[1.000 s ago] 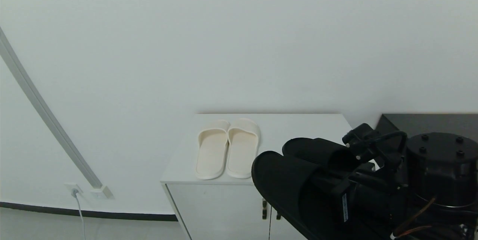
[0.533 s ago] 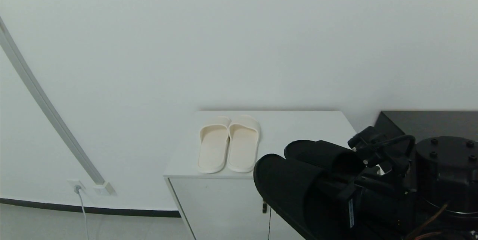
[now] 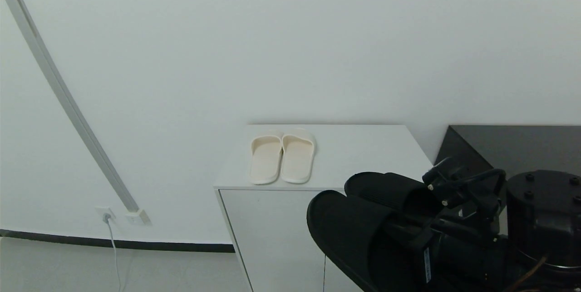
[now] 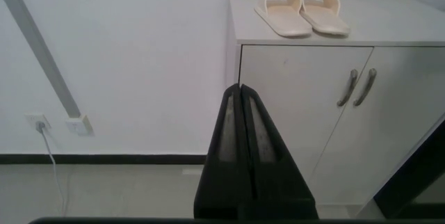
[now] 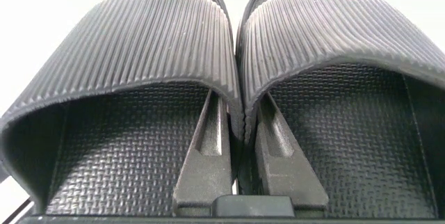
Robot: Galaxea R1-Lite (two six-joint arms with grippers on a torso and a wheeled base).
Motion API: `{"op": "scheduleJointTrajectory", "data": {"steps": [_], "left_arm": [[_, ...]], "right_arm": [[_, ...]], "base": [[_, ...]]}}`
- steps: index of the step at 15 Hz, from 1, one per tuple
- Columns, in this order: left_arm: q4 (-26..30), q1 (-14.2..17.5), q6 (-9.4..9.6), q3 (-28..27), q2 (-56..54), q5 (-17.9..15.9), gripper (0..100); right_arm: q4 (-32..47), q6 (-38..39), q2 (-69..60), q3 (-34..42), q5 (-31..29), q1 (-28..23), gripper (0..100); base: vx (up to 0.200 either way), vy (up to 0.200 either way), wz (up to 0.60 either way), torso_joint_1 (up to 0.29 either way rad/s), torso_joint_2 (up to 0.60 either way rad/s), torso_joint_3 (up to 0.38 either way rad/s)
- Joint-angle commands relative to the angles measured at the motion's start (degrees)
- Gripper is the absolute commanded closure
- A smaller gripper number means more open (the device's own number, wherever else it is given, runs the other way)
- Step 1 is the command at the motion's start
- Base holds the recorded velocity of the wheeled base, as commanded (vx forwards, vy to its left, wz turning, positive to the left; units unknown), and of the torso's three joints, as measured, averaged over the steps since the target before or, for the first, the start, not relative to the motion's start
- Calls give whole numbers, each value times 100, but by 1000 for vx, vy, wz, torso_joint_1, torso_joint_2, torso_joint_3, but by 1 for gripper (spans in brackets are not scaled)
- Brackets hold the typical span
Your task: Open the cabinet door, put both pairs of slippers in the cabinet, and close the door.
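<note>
A pair of cream slippers (image 3: pixel 281 158) (image 4: pixel 302 12) lies side by side on top of the white cabinet (image 3: pixel 363 146), near its left end. Both cabinet doors (image 4: pixel 299 92) are closed, with two metal handles (image 4: pixel 356 88) at the middle seam. My right gripper (image 5: pixel 241 106) holds the black slippers (image 3: pixel 363 219) (image 5: pixel 174 64) in the air in front of the cabinet's right half. One finger is inside each slipper, pinching their inner walls together. My left gripper (image 4: pixel 240 92) is shut with nothing in it. It is low, some way in front of the cabinet's left door.
A black surface (image 3: pixel 513 146) adjoins the cabinet on the right. On the wall to the left are a slanting grey strip (image 3: pixel 68 101) and a socket with a cable (image 3: pixel 106 215). Open floor lies left of the cabinet.
The whole head picture has shifted: the cabinet now looks smaller and farther off, so the camera has moved back. The black slippers stay in my right gripper.
</note>
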Motion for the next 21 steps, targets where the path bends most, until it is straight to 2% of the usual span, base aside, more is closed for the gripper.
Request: {"op": "scheduleJointTrajectory", "data": {"steps": [1, 5, 7, 12, 17, 18, 21], "left_arm": [[-1, 0, -4, 1, 7, 2, 100], [-1, 0, -4, 1, 7, 19, 100], [-1, 0, 84, 1, 7, 11, 100], [-1, 0, 58, 1, 7, 11, 100], [-1, 0, 67, 1, 7, -16, 100], [-1, 0, 67, 1, 7, -16, 0], [-1, 0, 67, 1, 7, -7, 0]], "right_arm": [[-5, -5, 7, 28, -14, -1, 100], [-5, -14, -28, 46, -14, 8, 100], [4, -14, -20, 55, -14, 8, 100], [-5, -32, -20, 81, -5, 8, 100], [-5, -41, -20, 107, -23, 26, 100], [-5, -41, -20, 99, -14, 26, 100], [4, -67, -28, 116, -23, 26, 100]], "base": [[0, 0, 0, 0, 0, 0], [0, 0, 0, 0, 0, 0], [0, 0, 0, 0, 0, 0], [0, 0, 0, 0, 0, 0], [0, 0, 0, -126, 293, 162], [0, 0, 0, -168, 369, 207], [0, 0, 0, -168, 383, 217]]}}
